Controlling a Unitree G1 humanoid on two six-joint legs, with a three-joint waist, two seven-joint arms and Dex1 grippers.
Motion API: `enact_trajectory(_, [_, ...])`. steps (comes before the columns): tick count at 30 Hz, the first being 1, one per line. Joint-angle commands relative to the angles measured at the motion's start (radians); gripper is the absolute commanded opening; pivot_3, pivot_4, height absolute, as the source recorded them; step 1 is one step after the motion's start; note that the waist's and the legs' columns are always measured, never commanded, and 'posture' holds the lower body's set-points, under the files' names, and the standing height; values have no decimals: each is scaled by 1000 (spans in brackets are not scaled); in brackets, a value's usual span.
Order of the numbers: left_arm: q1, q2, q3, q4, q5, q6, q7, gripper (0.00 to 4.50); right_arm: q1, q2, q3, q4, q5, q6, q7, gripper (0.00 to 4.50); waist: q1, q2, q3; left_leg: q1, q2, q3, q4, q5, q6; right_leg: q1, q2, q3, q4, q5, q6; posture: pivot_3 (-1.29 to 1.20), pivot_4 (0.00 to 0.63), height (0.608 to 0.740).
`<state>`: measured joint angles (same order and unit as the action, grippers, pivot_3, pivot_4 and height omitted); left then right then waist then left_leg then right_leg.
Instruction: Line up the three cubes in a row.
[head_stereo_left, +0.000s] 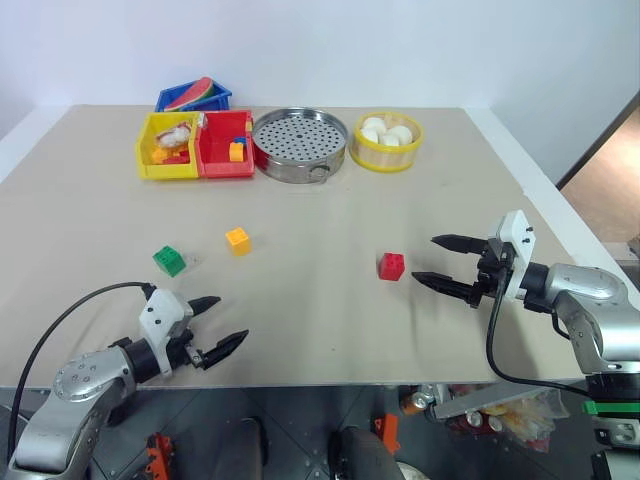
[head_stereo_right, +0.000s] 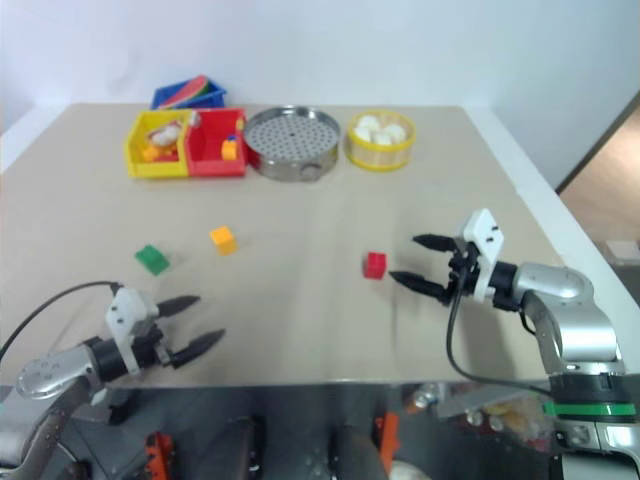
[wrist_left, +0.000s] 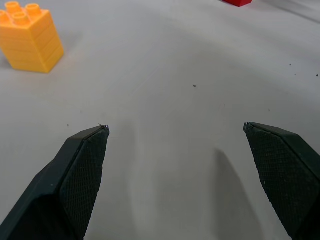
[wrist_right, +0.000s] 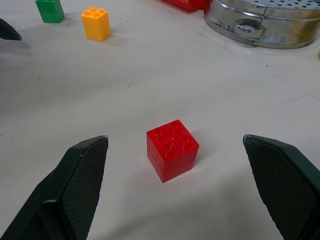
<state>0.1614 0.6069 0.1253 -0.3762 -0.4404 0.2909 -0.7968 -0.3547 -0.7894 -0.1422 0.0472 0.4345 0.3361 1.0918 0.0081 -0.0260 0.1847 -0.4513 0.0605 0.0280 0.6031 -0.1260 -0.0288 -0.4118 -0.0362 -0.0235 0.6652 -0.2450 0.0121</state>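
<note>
Just ahead of my right pincer (head_stereo_left: 436, 260), whose fingers stand wide and empty, sits the red cube (head_stereo_left: 391, 265), squarely between the finger lines. I judge the step is to close on its flat sides, low and level. Beyond the red cube lie the yellow-orange cube (head_stereo_left: 237, 240) and green cube (head_stereo_left: 169, 260), well apart from it. My left pincer (head_stereo_left: 218, 323), also wide and empty, hovers near the surface's (head_stereo_left: 330, 330) front edge; open room lies between the cubes.

steamer tray (head_stereo_left: 299, 143), yellow basket (head_stereo_left: 387, 141), bins (head_stereo_left: 196, 144)
</note>
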Motion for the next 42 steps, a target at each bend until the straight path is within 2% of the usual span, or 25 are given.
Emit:
enact_trajectory(1, [16,37,-6,-84,1,-56,-66,4468,-17,-10,-13,-5,1,-21,11,4500,0,0,0,0,0,0,0,0,0,0,0,0,0,0,0,0,150,740])
enact_trajectory(8, [-93,130,-83,-100,-11,-55,-223,4468,-50,0,13,4,-7,-37,33,4500,0,0,0,0,0,0,0,0,0,0,0,0,0,0,-1,0,150,740])
enact_trajectory(18, [-242,122,-140,22,-9,-33,-291,4468,-136,11,86,63,-44,-86,92,4500,-1,0,0,1,2,1,0,0,0,0,3,1,0,0,-1,0,150,740])
enact_trajectory(28, [-297,107,-174,72,-2,-44,-326,4468,-283,39,168,252,-113,-193,199,4500,-1,0,0,1,2,1,0,0,0,0,4,3,0,1,-1,0,150,740])
enact_trajectory(35, [-318,96,-185,46,-6,-20,-315,4468,-385,89,237,435,-184,-289,282,4500,-1,0,0,1,3,1,0,0,0,0,7,5,0,1,-1,0,150,740])
enact_trajectory(42, [-284,100,-172,-2,-3,-7,-285,4468,-464,142,254,614,-231,-351,307,4500,-2,0,0,2,3,3,0,0,0,-1,10,11,0,3,0,0,150,740])
